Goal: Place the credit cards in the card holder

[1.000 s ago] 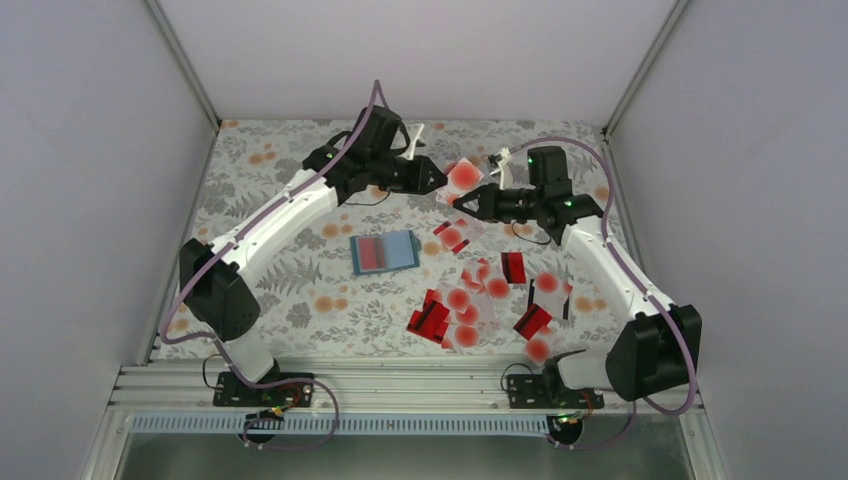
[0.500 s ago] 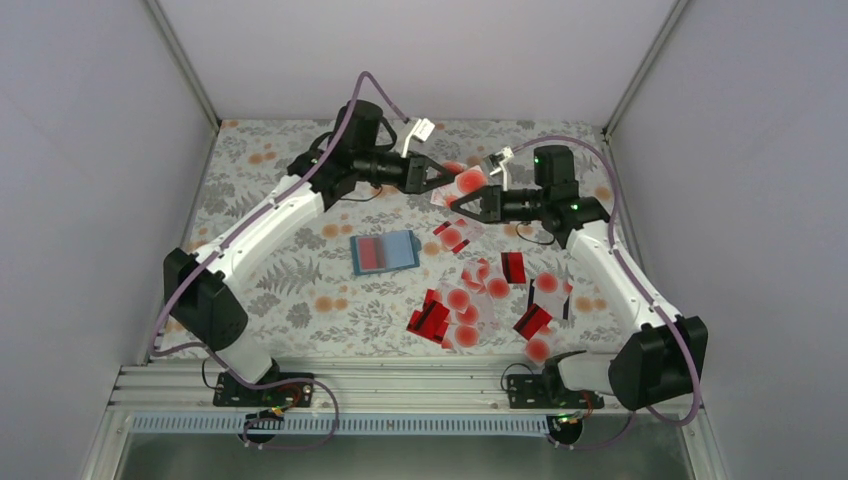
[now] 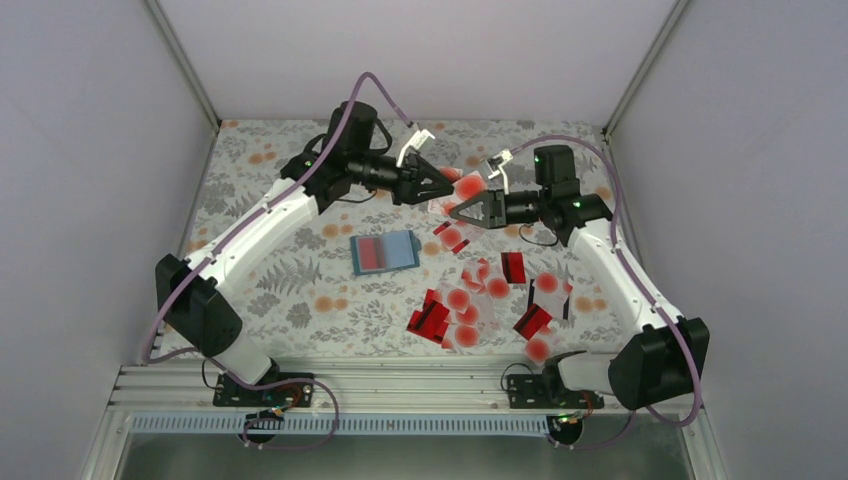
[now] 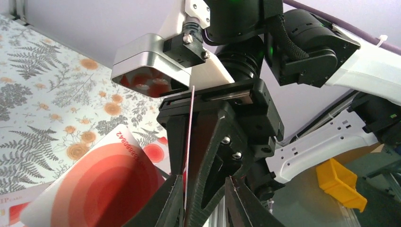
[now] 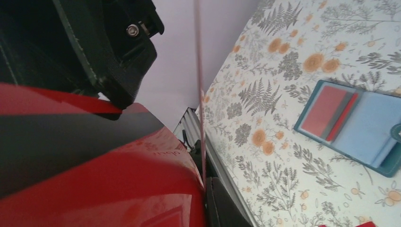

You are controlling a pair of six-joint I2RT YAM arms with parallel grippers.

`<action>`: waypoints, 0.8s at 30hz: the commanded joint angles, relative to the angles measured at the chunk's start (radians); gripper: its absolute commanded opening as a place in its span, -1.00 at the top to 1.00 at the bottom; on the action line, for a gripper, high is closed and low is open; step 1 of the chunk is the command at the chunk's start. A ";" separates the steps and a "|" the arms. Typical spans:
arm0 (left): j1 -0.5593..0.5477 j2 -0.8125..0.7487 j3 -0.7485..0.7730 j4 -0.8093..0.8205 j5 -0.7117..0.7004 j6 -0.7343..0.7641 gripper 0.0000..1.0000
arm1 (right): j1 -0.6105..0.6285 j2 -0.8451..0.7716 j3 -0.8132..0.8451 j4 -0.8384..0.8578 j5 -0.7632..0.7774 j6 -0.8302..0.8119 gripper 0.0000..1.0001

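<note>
One red card [image 3: 371, 254] sits in the open card holder [image 3: 402, 250], which lies flat mid-table. Most credit cards [image 3: 466, 312] lie scattered to its right, not yet placed. The right gripper [image 3: 455, 212], jaws pressed together, pinches a red-dot card [image 3: 470, 184] aloft against the left gripper [image 3: 445, 190]. The left one, partly open, does not grip it.

The printed cloth table cover [image 3: 260, 290] is pale grey with grey ferns and orange blossoms. The flat square card holder [image 3: 402, 250] is teal-blue, lighter blue inside, with a red card in one pocket. Right of that holder, the thin plastic credit cards [image 3: 458, 299] are solid red with black stripes, or pale translucent with red dots.
</note>
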 commanded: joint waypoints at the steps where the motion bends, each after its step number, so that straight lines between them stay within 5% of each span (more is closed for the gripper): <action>1: -0.048 0.017 -0.051 -0.127 0.104 0.102 0.50 | 0.006 -0.011 0.085 0.108 -0.112 -0.031 0.92; 9: -0.064 0.067 -0.021 -0.169 0.134 0.171 0.52 | 0.010 -0.022 0.082 0.077 -0.127 -0.046 0.92; 18: -0.064 0.048 -0.050 -0.144 0.053 0.138 0.94 | 0.011 -0.040 0.066 0.010 -0.089 -0.088 0.92; 24: -0.064 0.050 -0.128 -0.049 0.021 0.022 0.95 | 0.010 -0.070 0.010 -0.062 0.115 -0.083 0.90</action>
